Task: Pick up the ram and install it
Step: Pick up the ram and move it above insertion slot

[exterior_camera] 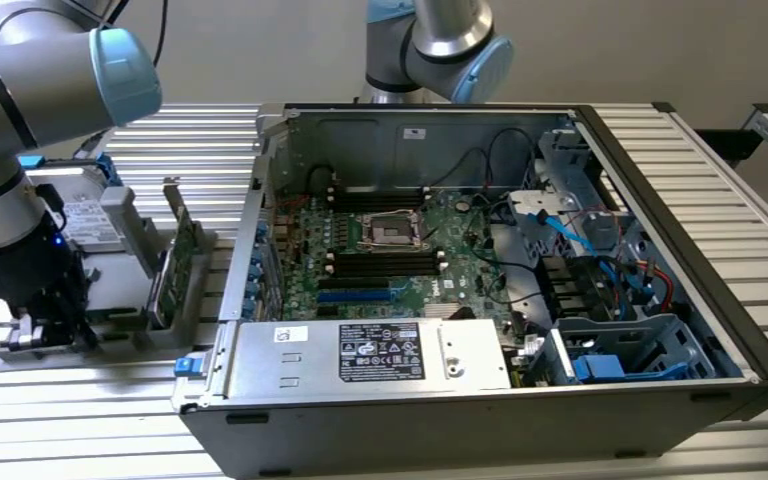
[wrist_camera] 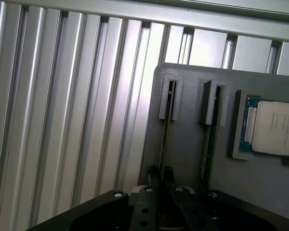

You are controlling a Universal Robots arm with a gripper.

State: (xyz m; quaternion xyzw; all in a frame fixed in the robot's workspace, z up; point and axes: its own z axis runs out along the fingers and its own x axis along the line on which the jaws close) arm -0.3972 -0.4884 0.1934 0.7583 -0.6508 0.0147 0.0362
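Ram [wrist_camera: 164, 134] stood edge-up in holder [wrist_camera: 183, 159] — thin, light, stiff, fragile — top edge best pinched; gripper [wrist_camera: 161, 172] over it, closed on it.

The ram [wrist_camera: 165, 130] stands on edge in a narrow slot of the grey holder [wrist_camera: 183, 154]. It shows edge-on as a thin dark strip. The holder lies at the lower left of the exterior frame.

Computer case [exterior_camera: 651, 250] on slatted table [exterior_camera: 91, 420]; motherboard [exterior_camera: 384, 250] inside, power supply [exterior_camera: 371, 355] at its near edge. At exterior view's left of case, parts tray [exterior_camera: 124, 335]: hard drive [exterior_camera: 84, 215] at rear, expansion card [exterior_camera: 175, 265] upright nearest case. In tray slot, ram [wrist_camera: 164, 139] on edge, second stick [wrist_camera: 206, 149] alongside, CPU [wrist_camera: 274, 127] beyond; gripper [wrist_camera: 161, 179] above ram.
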